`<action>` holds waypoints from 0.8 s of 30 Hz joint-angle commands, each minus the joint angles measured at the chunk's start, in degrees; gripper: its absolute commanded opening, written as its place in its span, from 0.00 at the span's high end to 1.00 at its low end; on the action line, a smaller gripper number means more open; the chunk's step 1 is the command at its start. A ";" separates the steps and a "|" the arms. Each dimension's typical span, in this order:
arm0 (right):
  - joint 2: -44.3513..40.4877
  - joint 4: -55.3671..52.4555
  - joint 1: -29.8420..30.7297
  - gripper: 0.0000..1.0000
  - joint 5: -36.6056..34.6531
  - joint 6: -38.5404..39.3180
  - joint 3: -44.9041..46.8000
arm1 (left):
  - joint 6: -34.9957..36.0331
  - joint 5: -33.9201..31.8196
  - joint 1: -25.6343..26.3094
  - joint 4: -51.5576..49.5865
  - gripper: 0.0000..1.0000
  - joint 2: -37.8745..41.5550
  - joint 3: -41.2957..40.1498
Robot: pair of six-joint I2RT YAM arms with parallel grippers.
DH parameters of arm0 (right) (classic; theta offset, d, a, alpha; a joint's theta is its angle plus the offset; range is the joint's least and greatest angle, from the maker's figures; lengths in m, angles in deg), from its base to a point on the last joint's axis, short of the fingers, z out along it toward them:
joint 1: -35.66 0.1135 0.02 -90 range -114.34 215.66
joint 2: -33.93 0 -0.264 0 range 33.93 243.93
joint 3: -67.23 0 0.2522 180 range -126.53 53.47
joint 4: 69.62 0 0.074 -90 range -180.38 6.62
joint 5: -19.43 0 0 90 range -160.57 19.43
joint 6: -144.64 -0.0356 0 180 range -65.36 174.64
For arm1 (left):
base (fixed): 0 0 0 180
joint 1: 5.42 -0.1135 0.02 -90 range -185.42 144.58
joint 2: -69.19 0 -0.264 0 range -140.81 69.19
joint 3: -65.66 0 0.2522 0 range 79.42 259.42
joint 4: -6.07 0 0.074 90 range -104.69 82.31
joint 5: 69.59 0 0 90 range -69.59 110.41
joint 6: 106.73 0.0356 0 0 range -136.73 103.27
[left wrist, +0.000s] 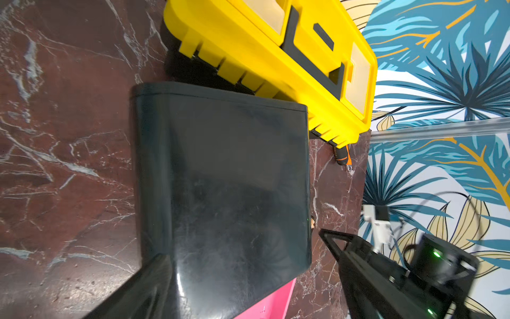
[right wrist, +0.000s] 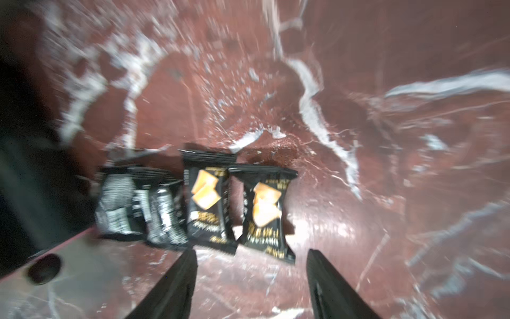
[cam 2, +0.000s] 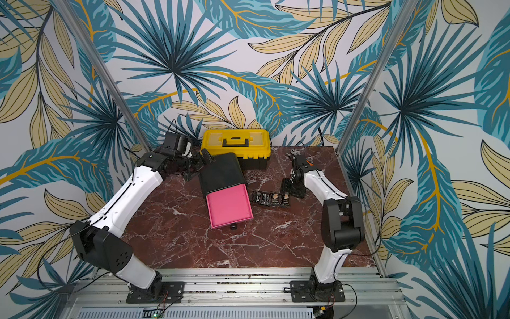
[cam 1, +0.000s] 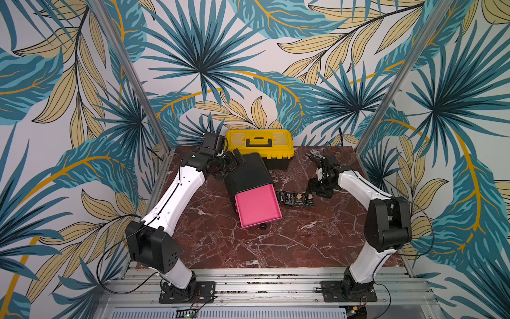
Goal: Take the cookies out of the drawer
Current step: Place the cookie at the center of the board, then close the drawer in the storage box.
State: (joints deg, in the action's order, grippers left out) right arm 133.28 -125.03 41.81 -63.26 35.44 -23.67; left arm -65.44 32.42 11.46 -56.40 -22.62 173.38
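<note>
The pink drawer [cam 1: 258, 205] stands pulled out of its black casing [cam 1: 247, 172], and its inside looks bare. Several black cookies packets [cam 1: 296, 199] lie in a row on the marble just right of the drawer, also seen in the right wrist view [right wrist: 207, 198]. Two show tan biscuit pictures and two show their printed backs. My right gripper [right wrist: 251, 252] hovers open just behind the packets with nothing between its fingers; in a top view it [cam 1: 313, 190] sits at the row's right end. My left gripper [left wrist: 242, 244] is open, straddling the casing's far end.
A yellow toolbox [cam 1: 259, 145] stands at the back, touching the casing. An orange-and-black hand tool [cam 1: 313, 154] lies at the back right, behind my right arm. The drawer's black knob [cam 1: 263, 227] points toward the table's front.
</note>
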 commanded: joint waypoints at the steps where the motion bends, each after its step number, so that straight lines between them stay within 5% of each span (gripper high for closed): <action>1: -6.79 0.42 0.99 0.32 -0.65 -5.40 3.09 | 2.34 1.07 -0.60 -2.01 0.00 1.59 -0.16; 11: -26.83 2.11 14.92 0.32 -4.88 -22.21 12.66 | 6.14 2.94 -2.30 -4.25 0.00 6.18 -2.70; 24: -36.17 6.35 30.93 0.35 -10.45 -36.67 26.03 | 11.19 6.26 -3.34 -3.16 0.00 12.07 -10.95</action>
State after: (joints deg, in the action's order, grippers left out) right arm 97.48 -120.62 71.34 -71.21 3.14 0.37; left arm -57.13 38.04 8.75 -59.87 -12.61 165.03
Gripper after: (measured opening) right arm 0.654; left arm 0.999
